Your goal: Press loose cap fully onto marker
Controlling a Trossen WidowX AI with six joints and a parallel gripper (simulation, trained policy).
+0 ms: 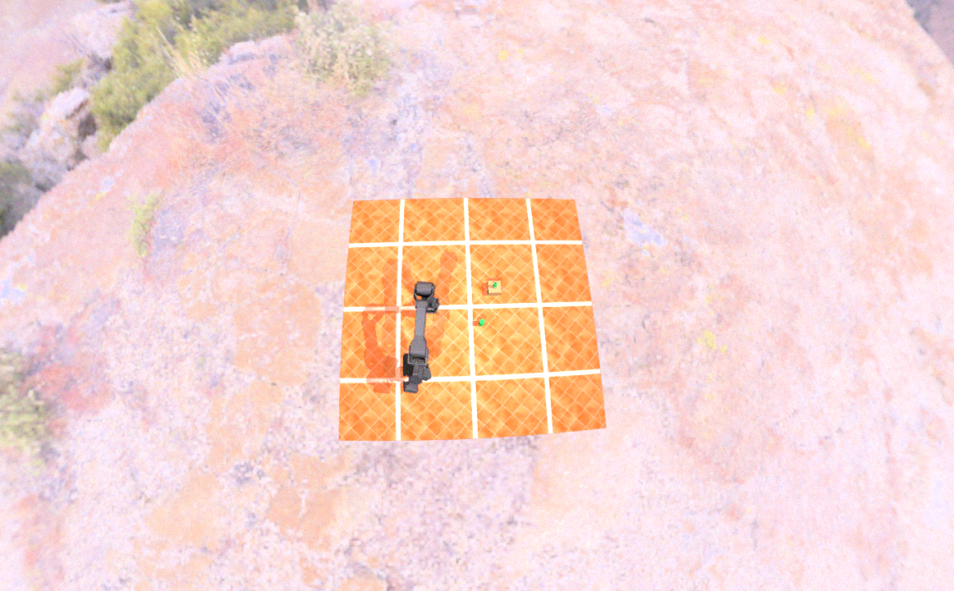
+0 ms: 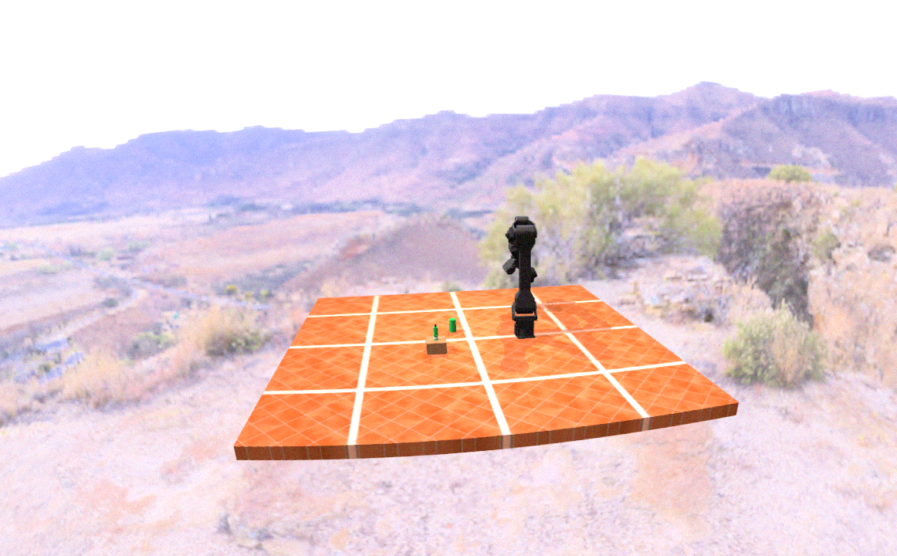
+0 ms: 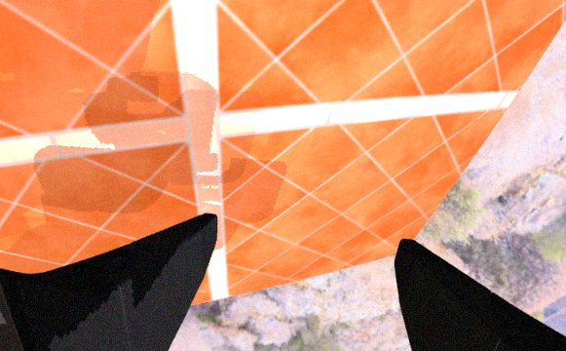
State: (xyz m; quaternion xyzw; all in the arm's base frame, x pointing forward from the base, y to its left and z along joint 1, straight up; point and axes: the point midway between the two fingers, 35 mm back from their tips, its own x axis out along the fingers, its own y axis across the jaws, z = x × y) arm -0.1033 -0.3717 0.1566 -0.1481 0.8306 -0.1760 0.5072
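- Top view: the table (image 1: 575, 404) (image 2: 438, 447) (image 3: 273, 29) is orange with white lines; the arm (image 1: 420, 327) (image 2: 523, 266) stands left of its centre, its outer end towards the bottom-left corner.
- The block (image 1: 490, 291) (image 2: 435, 347) lies a little right of the centre, well in from the top and right edges.
- The marker (image 1: 494, 284) (image 2: 435, 332) is upright in the block, dark tip up and uncovered.
- The green cap (image 1: 481, 322) (image 2: 452, 324) is off the marker, standing on the table near the block, on the side towards the bottom edge.
- In the exterior view, the cap is behind the block, further from the front edge; the arm rises to the right of both.
- The jaws are spread, with nothing between them; in the wrist view, a table edge passes behind the fingertips, and the arm's shadow (image 3: 112, 182) darkens the table.
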